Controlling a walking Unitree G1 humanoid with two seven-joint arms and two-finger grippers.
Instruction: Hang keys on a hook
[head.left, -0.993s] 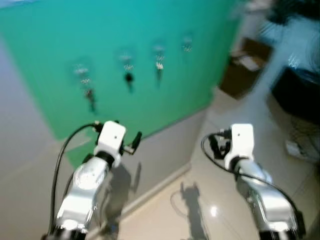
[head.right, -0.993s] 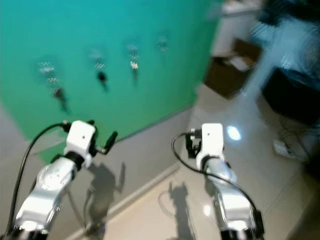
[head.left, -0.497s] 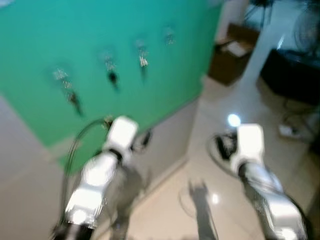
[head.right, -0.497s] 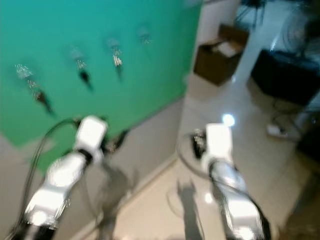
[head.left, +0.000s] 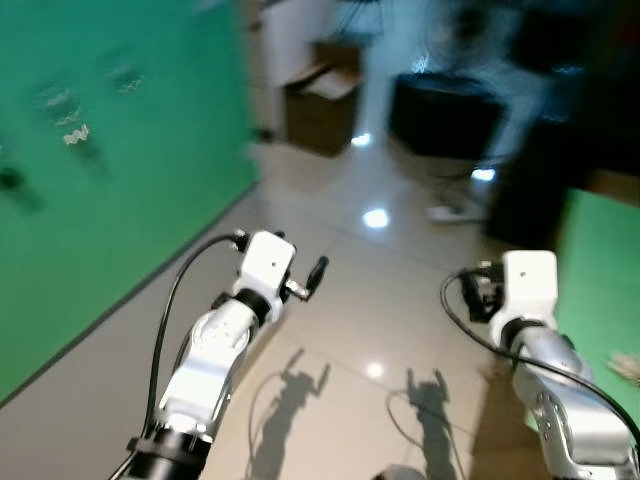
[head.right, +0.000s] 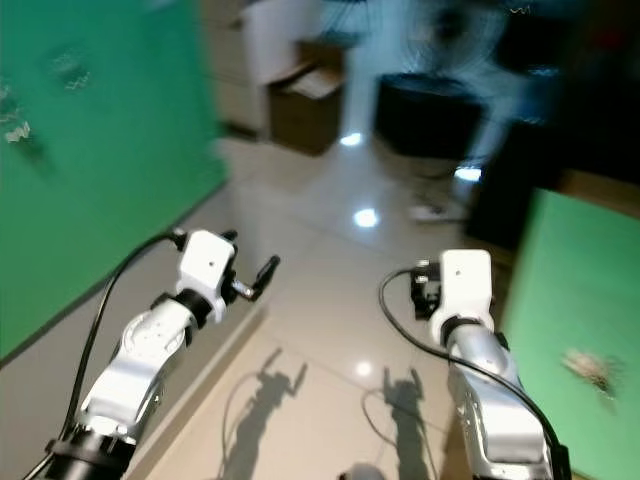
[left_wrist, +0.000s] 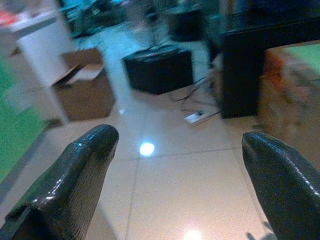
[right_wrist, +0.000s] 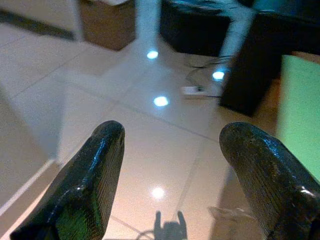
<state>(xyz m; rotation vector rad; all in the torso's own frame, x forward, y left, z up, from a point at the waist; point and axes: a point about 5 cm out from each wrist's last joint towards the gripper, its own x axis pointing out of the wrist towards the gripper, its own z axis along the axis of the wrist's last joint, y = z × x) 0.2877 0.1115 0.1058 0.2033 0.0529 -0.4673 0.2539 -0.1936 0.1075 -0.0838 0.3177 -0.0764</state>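
Note:
A green wall panel (head.left: 100, 180) runs along my left, with blurred bunches of keys (head.left: 72, 132) hanging from hooks on it. At the right edge lies a green surface (head.right: 590, 280), and on it a small bunch of keys (head.right: 592, 368). My left gripper (head.left: 310, 275) is held out over the tiled floor, open, with nothing between its fingers (left_wrist: 75, 175). My right gripper (right_wrist: 170, 170) is also raised over the floor, left of the green surface; it is open and holds nothing, its fingers (right_wrist: 85, 180) wide apart.
A glossy tiled floor (head.left: 380, 290) stretches ahead. An open cardboard box (head.left: 322, 105) and a black cabinet (head.left: 445, 110) stand at the back. A white power strip with cables (head.left: 445, 212) lies on the floor. A dark piece of furniture (head.left: 530, 190) stands beside the green surface.
The camera has swung to the right: the green wall with its keys slid to the left edge and the green surface came into view. Both arms keep the same raised pose.

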